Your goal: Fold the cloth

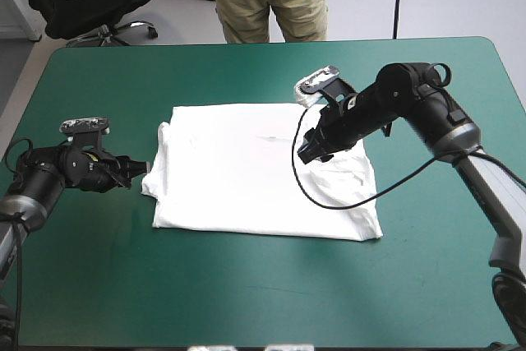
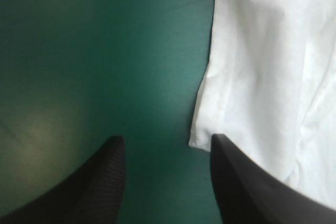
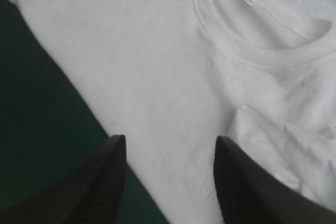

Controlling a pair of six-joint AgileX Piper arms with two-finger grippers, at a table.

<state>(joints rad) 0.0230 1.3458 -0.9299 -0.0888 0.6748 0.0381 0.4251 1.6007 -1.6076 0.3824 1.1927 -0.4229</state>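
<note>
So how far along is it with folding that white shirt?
Early days. Done: the T-shirt lies on the teal-green table with its right-hand sleeve folded in. In hand: the left claw sits at the shirt's edge and the right claw hangs over it, both open, neither gripping. Left: all the main folds into a bundle.

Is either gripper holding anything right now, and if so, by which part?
Nothing is held. The left gripper is open at the edge of the T-shirt; the right gripper is open above it.
</note>
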